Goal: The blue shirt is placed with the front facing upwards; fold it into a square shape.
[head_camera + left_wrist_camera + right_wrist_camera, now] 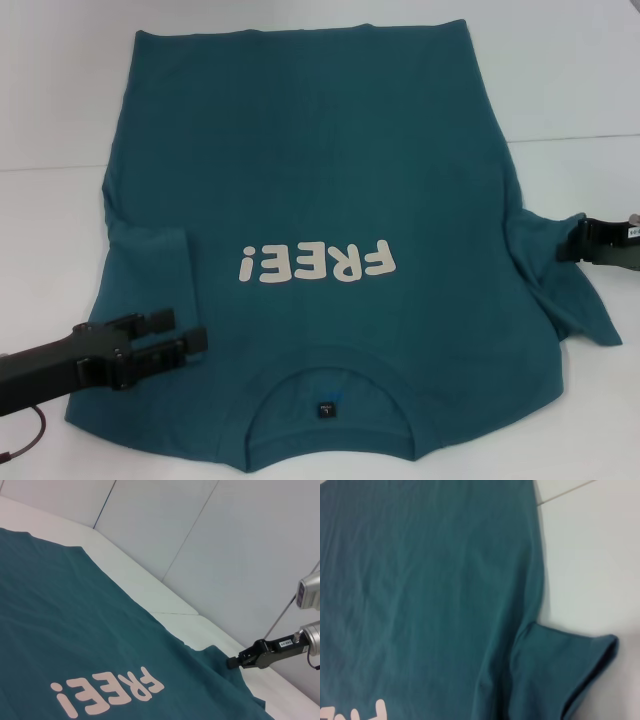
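Pinching the blue shirt's [320, 200] sleeve, the right hand [572, 242]; left hand [185, 336] spread above its near shoulder, on white tabletop [50, 120].

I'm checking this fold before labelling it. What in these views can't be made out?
- Blue shirt: the head view's bottom edge crops its collar end.
- Collar tag: print too small to read in the head view.
- Right gripper: at the right sleeve; the head view's edge crops it, and the left wrist view shows it too far off to judge grip.
- Left gripper: open over the left shoulder; contact with the cloth unclear.
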